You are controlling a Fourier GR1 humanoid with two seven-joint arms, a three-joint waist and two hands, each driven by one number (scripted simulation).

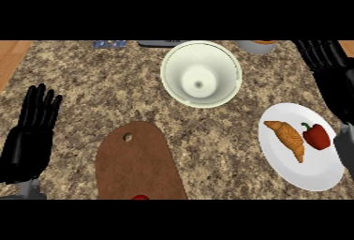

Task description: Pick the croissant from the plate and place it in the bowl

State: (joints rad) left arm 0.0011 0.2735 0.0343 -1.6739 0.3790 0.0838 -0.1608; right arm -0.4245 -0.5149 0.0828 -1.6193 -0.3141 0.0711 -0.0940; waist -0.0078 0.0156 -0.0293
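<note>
The croissant [287, 138] lies on the white plate [304, 176] at the right side of the bench [90, 79]. It is golden brown and long, and it points down the plate at a slant. Just beside it on the same plate sits a red pepper [317, 136] with a small green stem. The two are very close, but I cannot tell if they touch. The bowl [201, 73] is pale and round, and it stands farther back on the speckled bench, up and to the left of the plate, apart from it. A brown cutting board [138, 161] with a little hole near its top lies near the middle, at the front. A small red thing [140, 197] peeks out at the board's lower edge. The left robot hand [33, 136] is at the left side, open, with its black fingers straight and pointing up, resting. The right robot hand [332, 65] shows at the far right edge, above the plate, with its fingers stretched out and open too. It holds nothing and is not touching the croissant. A grey cup [257, 46] is at the back edge.
</note>
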